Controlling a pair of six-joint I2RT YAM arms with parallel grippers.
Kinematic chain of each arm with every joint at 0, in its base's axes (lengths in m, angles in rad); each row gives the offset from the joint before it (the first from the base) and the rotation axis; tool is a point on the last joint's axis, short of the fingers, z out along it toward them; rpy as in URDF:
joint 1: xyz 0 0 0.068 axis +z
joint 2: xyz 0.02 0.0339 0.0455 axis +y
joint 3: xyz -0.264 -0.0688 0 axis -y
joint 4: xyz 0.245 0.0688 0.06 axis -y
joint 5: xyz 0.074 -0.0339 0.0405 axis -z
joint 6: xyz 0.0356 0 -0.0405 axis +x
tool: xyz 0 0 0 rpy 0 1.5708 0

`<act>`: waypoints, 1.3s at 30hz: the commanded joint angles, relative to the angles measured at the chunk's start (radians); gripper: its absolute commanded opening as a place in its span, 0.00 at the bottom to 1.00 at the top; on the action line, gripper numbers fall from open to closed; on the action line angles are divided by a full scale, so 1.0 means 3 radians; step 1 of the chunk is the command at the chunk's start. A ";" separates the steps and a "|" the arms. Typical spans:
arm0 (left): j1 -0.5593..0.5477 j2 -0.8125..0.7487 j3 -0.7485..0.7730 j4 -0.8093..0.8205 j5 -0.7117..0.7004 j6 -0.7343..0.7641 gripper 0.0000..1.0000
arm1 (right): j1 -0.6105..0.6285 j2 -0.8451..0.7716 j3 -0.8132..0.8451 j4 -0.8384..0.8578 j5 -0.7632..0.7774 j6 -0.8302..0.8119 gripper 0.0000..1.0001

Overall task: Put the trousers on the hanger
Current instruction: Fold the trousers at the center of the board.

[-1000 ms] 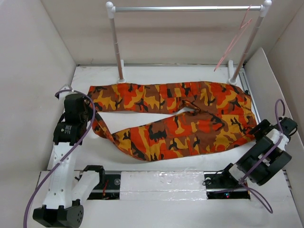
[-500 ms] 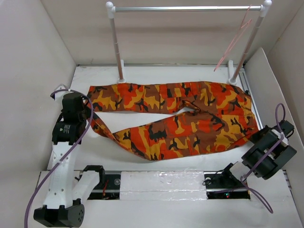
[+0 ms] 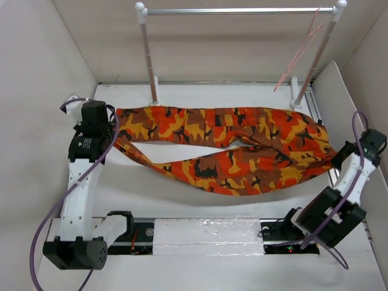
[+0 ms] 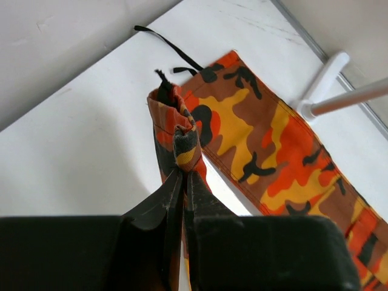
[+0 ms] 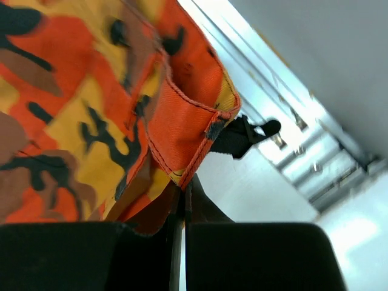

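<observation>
Step in hand, by judgement: two-ended hold of the garment, folding the near leg over onto the far one.

The left gripper [image 4: 183,173] is clenched on the bunched hem of one leg of the orange, red, yellow, brown and black camouflage cloth trousers [image 3: 230,145]. The right gripper [image 5: 183,185] is clamped on the waistband corner, beside a black strap.

The trousers lie across the middle of the white desk [image 3: 242,94]. Their long axis runs left to right, with the hems pointing left and the waistband right. The second leg lies flat beside the held one. Whether the midsection clears the desk cannot be told from above.

The thin pale-pink wire hanger [image 3: 295,59] hangs tilted at the right end of the silver bar with white posts [image 3: 239,11], well apart from the trousers.

The next move probably calls for laying the held near leg over the far one.
</observation>
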State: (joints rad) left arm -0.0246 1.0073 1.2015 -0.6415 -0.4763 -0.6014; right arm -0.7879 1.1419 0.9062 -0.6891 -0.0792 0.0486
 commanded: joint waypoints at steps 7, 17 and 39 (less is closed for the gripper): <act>0.0087 0.0794 0.0218 0.0374 -0.0744 -0.0026 0.00 | 0.0877 0.1372 0.1754 -0.0003 0.0499 0.0058 0.00; 0.0644 0.1705 0.0883 0.0205 -0.0744 0.0000 0.00 | 0.1246 0.2595 0.2972 0.0216 0.0126 0.0099 0.00; 0.0752 0.3896 0.3262 0.0015 -0.0003 0.0307 0.97 | 0.1338 0.3323 0.3526 0.0935 -0.0580 0.0426 0.73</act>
State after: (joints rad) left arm 0.1932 2.3821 2.1956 -0.6956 -0.4801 -0.4965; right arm -0.4007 2.3234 2.0670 -0.5758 -0.2199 0.1833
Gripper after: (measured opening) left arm 0.970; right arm 0.724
